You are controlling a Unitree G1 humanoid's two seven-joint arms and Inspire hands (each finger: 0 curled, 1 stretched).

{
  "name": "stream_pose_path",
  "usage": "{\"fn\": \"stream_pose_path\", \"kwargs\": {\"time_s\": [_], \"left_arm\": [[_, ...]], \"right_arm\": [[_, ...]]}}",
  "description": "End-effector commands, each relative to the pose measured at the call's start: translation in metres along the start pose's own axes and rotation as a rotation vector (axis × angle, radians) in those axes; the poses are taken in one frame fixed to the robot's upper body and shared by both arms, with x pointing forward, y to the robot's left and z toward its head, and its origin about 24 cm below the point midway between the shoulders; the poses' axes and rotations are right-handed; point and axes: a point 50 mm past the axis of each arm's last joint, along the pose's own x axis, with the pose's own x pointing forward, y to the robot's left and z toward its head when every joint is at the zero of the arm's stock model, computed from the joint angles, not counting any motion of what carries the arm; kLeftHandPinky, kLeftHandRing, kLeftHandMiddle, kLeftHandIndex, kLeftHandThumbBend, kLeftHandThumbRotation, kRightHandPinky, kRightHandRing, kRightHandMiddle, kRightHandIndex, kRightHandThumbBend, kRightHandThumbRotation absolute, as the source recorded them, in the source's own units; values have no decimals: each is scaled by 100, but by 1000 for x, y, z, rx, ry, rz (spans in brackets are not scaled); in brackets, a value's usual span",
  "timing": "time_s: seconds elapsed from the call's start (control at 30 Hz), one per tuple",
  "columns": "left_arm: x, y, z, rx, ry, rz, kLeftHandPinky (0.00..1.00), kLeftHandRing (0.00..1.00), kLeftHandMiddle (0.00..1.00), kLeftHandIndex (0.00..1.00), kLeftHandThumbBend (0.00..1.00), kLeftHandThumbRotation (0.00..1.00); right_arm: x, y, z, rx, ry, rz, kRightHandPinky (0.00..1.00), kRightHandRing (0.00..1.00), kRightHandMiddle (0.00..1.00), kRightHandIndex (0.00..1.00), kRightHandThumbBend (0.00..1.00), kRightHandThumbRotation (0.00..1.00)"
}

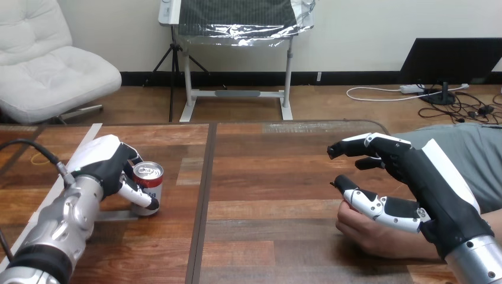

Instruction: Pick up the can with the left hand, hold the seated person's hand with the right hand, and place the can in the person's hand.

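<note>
A red, white and blue can (148,188) stands upright on the wooden table (266,177) at the left. My left hand (105,164) is shut on it: the thumb crosses the can's lower front and the fingers curl behind its top. At the right, the person's hand (362,229) rests on the table near the front edge. My right hand (426,183) hovers over it, open, with its fingers stretched toward the left and its thumb (379,204) lying just above the person's hand. I cannot tell whether the thumb touches it.
A dark seam (204,195) runs front to back between the table's two panels, just right of the can. A black cable (35,151) loops over the table's left edge. The person's torso (473,148) sits at the far right.
</note>
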Motion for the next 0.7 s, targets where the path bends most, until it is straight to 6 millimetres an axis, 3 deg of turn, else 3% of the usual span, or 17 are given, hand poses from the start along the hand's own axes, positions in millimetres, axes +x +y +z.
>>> {"fn": "stream_pose_path", "kwargs": {"time_s": [0.0,0.67], "left_arm": [[2,27,12,-40,-81,126,36,44,52,55,71,0],[0,26,15,-103,-134,179,36,43,51,53,71,0]], "right_arm": [[9,-12,20,-52,-101,-30,76,81,77,65,43,0],[9,-11,20,-54,-95,-32,77,81,77,65,44,0]]}}
